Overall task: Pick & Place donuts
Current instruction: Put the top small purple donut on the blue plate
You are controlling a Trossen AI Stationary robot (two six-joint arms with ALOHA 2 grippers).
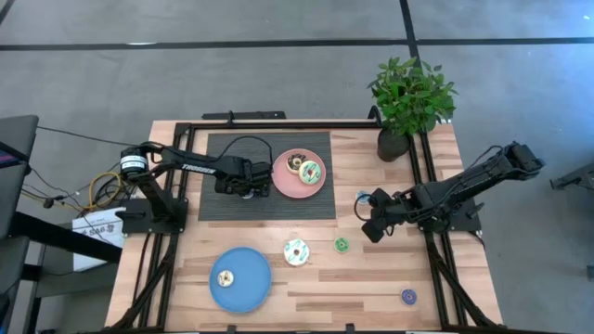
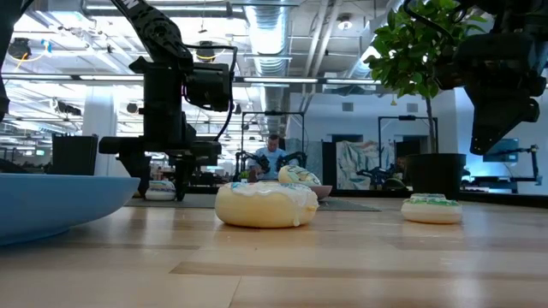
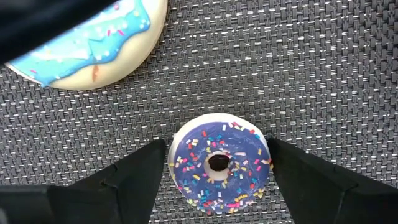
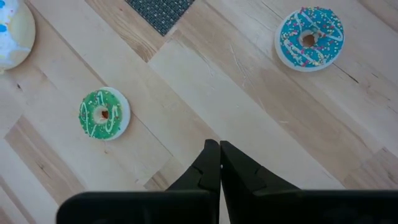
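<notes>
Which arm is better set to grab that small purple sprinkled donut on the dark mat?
Left. The left gripper is open with its fingers either side of the purple donut. The right gripper is shut, over bare wood.

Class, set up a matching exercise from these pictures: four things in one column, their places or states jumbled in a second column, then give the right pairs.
Things:
1. purple donut
2. green donut
3. right gripper
4. blue plate

Places or states:
A. shut, over bare wood
B. holds one donut
C. on the dark woven mat, between the left gripper's open fingers
D. lies alone on bare wood

Pairs: 1-C, 2-D, 3-A, 4-B
</notes>
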